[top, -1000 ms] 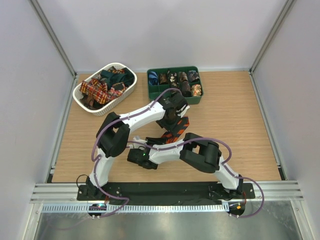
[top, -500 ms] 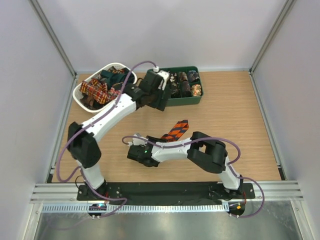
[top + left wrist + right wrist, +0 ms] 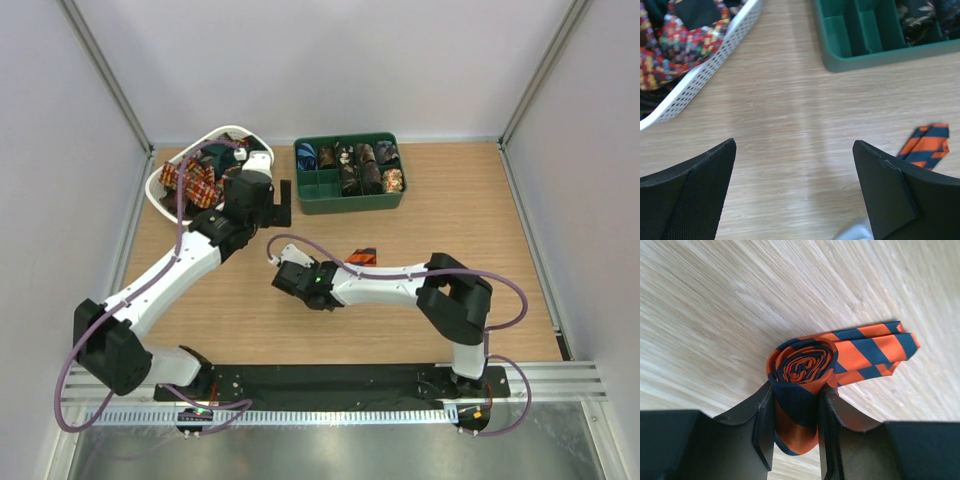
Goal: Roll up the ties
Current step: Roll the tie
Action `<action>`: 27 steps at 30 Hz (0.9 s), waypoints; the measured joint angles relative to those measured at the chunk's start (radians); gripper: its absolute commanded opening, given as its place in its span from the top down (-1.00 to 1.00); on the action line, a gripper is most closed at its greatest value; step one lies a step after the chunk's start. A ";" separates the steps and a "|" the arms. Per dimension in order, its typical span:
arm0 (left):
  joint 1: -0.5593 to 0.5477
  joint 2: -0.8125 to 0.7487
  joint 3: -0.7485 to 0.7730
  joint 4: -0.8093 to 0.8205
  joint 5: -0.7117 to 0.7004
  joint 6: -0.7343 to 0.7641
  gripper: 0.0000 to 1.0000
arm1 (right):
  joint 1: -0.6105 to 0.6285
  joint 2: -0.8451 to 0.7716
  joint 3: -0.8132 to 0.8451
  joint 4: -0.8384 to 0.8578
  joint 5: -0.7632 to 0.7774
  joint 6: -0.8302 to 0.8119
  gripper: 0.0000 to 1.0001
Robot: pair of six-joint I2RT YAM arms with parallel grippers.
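Note:
An orange-and-dark-blue striped tie (image 3: pixel 802 367) is wound into a tight roll, and my right gripper (image 3: pixel 796 425) is shut on it just above the wooden table. The tie's short flat tail (image 3: pixel 875 347) trails off to one side. In the top view only that tail (image 3: pixel 362 258) shows, beside my right gripper (image 3: pixel 303 280). My left gripper (image 3: pixel 795 190) hangs open and empty over bare wood, with its fingers (image 3: pixel 690 195) wide apart. From above, my left gripper (image 3: pixel 272 208) is beside the basket. More ties (image 3: pixel 195 180), loose, fill the white basket (image 3: pixel 160 195).
A green compartment tray (image 3: pixel 330 190) at the back middle holds several rolled ties (image 3: pixel 362 160). In the left wrist view, the basket wall (image 3: pixel 705 70) and the tray's rim (image 3: pixel 865 57) flank a strip of bare wood. White walls enclose the table.
My left arm has swung away from the striped tie toward the basket, and its jaws have opened wide. My right gripper has stayed almost in place, and the tie's flat part is shorter.

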 measured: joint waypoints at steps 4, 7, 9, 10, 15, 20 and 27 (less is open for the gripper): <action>0.015 -0.069 -0.079 0.047 -0.075 -0.052 -1.00 | -0.035 -0.059 -0.045 0.027 -0.089 0.035 0.98; 0.024 -0.132 -0.145 0.085 -0.120 -0.087 -0.99 | -0.064 -0.100 -0.082 0.055 -0.149 0.059 0.98; 0.031 -0.167 -0.178 0.104 -0.137 -0.105 -1.00 | -0.089 -0.131 -0.111 0.079 -0.202 0.074 0.98; 0.033 -0.181 -0.190 0.114 -0.142 -0.110 -1.00 | -0.104 -0.148 -0.126 0.093 -0.232 0.080 0.98; 0.037 -0.214 -0.241 0.172 -0.150 -0.135 -1.00 | -0.196 -0.216 -0.194 0.159 -0.391 0.115 0.98; 0.037 -0.255 -0.367 0.296 -0.102 -0.135 -0.99 | -0.322 -0.278 -0.277 0.252 -0.605 0.155 0.98; 0.037 -0.286 -0.579 0.557 0.113 -0.084 -1.00 | -0.507 -0.308 -0.403 0.434 -0.954 0.209 0.98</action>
